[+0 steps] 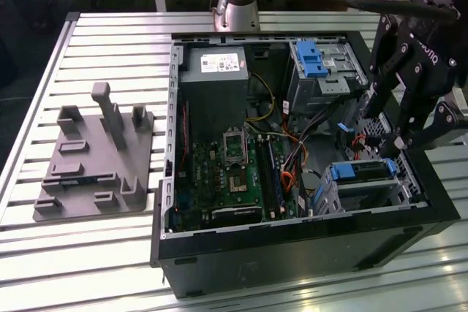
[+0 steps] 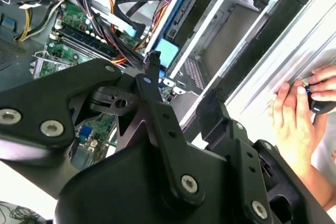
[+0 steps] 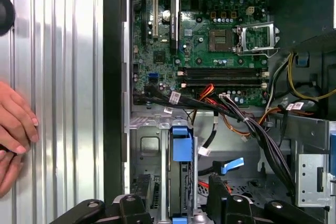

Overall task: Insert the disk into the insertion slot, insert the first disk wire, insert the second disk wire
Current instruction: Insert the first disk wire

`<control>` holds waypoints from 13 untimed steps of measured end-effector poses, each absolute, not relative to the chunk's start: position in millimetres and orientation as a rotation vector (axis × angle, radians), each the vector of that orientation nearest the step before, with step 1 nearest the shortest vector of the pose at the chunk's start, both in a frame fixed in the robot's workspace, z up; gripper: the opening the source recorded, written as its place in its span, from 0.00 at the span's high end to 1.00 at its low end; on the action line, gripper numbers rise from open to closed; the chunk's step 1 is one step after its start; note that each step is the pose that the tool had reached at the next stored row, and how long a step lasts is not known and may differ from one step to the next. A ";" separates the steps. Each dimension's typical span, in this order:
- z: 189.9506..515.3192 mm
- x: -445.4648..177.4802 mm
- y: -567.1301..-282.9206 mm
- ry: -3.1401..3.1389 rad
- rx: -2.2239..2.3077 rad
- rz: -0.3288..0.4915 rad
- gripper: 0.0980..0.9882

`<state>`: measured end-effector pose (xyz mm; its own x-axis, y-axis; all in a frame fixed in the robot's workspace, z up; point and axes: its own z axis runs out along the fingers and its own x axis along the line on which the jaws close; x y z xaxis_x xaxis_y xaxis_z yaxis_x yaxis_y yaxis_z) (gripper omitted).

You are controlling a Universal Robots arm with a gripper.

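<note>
The disk (image 3: 180, 149), seen edge-on with its bright blue carrier showing, sits inside the insertion slot (image 3: 148, 142), the perforated silver cage in a corner of the open computer case (image 1: 292, 253). Judging by how deep it lies, the first step looks done. The gripper (image 3: 178, 183) hangs directly above that slot with its fingers spread wide, one on each side of the disk with a gap showing to either side, and it grips nothing. That stance fits straddling the drive without pinching it. Just beside the slot, on the side away from the case wall, a black cable with a blue connector (image 3: 232, 164) lies loose under the wire bundle. It does not seem to be plugged into the disk, so the wire steps appear not yet done. Beyond the case wall nearest the slot, a person's hand (image 3: 16, 124) rests on the slatted metal surface (image 3: 63, 77), well apart from the gripper.
</note>
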<state>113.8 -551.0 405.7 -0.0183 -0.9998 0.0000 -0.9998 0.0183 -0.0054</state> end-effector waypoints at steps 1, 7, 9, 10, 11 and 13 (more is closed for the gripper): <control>405.4 114.0 -547.4 2.240 -2.199 -0.007 0.48; 404.5 115.5 -529.4 2.246 -2.194 -0.009 0.48; 404.2 115.8 -520.4 2.246 -2.195 -0.010 0.48; 404.2 115.9 -515.9 2.246 -2.195 -0.010 0.48; 404.0 116.0 -511.4 2.246 -2.195 -0.010 0.48; 403.4 117.8 -506.1 2.246 -2.194 -0.010 0.48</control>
